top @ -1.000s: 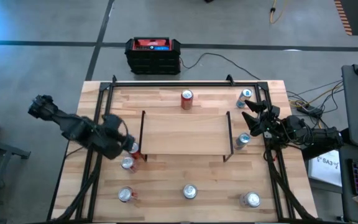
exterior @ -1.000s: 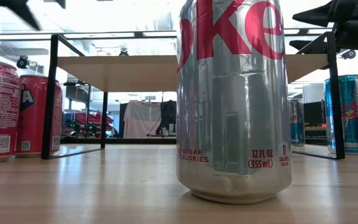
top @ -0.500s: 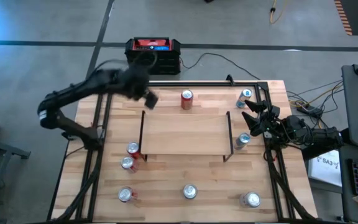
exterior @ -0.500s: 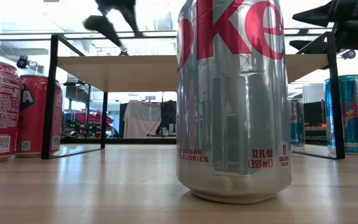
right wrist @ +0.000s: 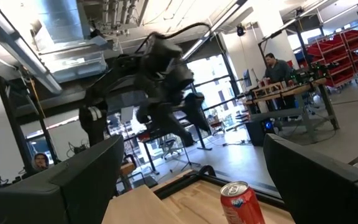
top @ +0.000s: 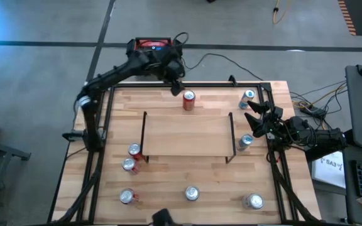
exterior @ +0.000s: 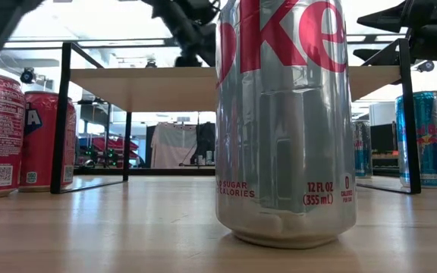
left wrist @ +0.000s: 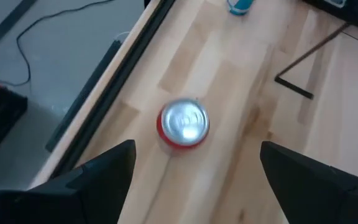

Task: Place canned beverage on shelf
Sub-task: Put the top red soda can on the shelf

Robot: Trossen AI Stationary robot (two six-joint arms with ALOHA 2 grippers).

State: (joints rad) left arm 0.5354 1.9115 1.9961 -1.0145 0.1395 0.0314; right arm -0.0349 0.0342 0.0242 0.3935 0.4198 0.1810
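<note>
A red can point(top: 188, 99) stands upright on its base on the tabletop, behind the shelf point(top: 187, 135). My left gripper point(top: 176, 85) hovers open just beyond the can's far-left side. In the left wrist view the can's silver top point(left wrist: 184, 122) lies between and ahead of the two fingers point(left wrist: 104, 177), which do not touch it. My right gripper point(top: 251, 112) stands open at the table's right edge, raised and holding nothing. The shelf's board carries no can.
Two blue cans point(top: 249, 96) point(top: 246, 142) stand by the shelf's right legs and two red cans point(top: 134, 150) at its near-left corner. Three more cans line the near edge; the middle one point(exterior: 283, 121) fills the low view. A black-and-red box point(top: 148, 50) sits beyond the table's far rail.
My left gripper has swung from the red cans at the shelf's near-left corner toward the table's far edge, then right along it to the red can behind the shelf. Its wrist has rolled on the way. No can has moved.
</note>
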